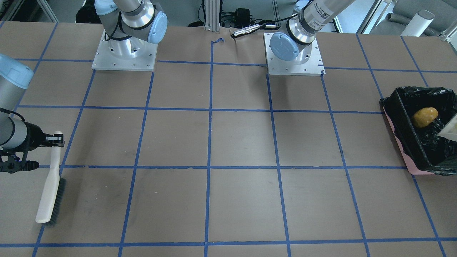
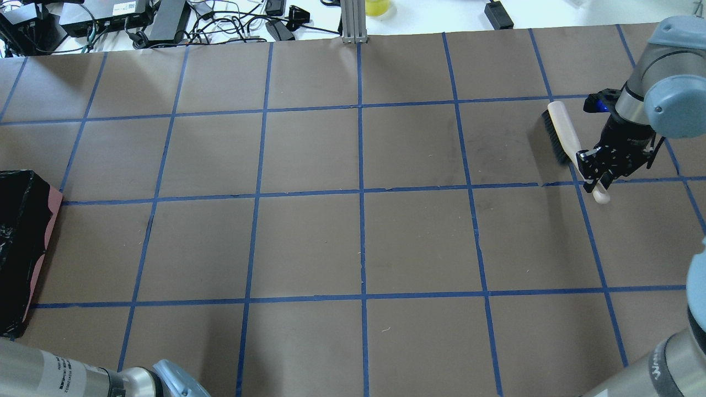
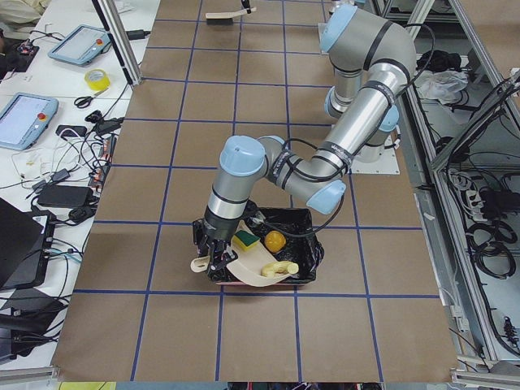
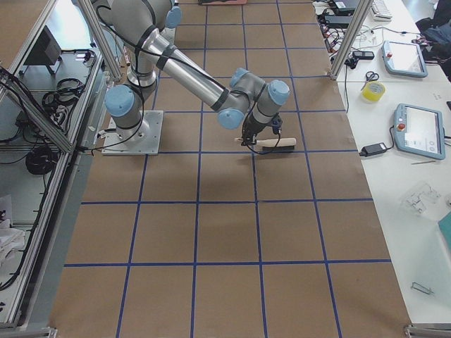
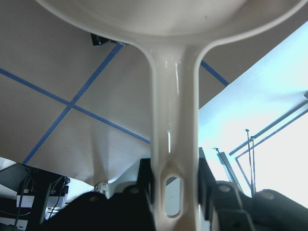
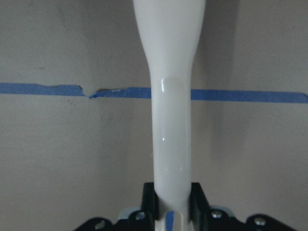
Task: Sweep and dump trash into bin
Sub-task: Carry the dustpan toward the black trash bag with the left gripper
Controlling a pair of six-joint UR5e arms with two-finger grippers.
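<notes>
With the pan (image 3: 252,275) clamped in the left gripper (image 5: 174,182) over the bin (image 3: 313,252) and the brush (image 1: 53,189) in the right gripper (image 6: 172,197), the croissant (image 3: 279,268) at the pan lip may be dropped outside if the pan is withdrawn early.

Front-facing camera: across the table (image 1: 242,142), angled steeply down, facing the robot bases. Overhead camera: behind the robot, facing forward. Both take in the brush (image 1: 51,187). End cameras: high, looking along the table, the left one nearest the bin (image 3: 307,244). Wrist cameras: close on the dustpan (image 5: 173,120) and brush handles.
</notes>
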